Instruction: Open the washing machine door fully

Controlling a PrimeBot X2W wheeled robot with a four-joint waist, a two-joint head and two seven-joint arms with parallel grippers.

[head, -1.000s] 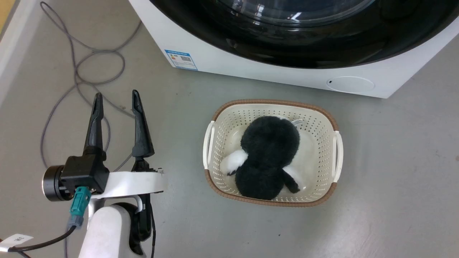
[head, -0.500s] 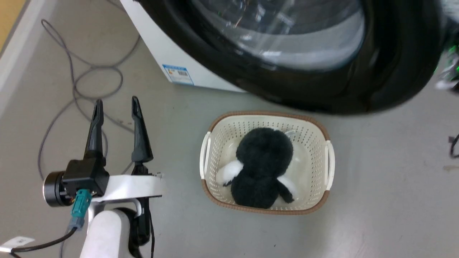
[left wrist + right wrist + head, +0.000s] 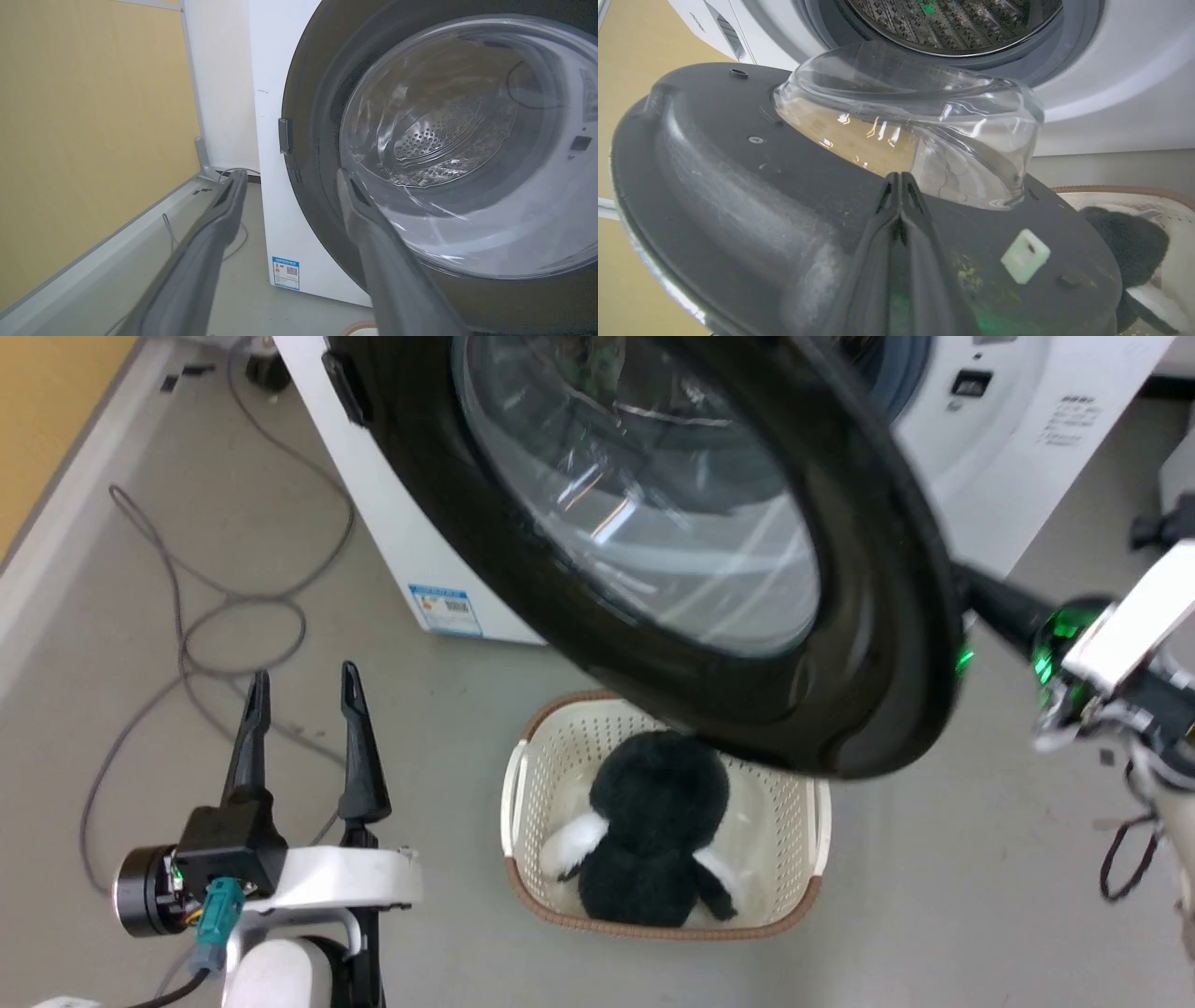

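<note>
One door [image 3: 896,616], one basket [image 3: 512,803], one toy [image 3: 653,803]

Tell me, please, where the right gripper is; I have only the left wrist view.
Observer: The right gripper is shut, its tips at the inner face of the washing machine door, just below the glass bowl.
Operator: Thank you. Does anything lie under the door?
Observer: A cream basket holding a black-and-white plush toy stands on the floor beneath the door's lower edge.
</note>
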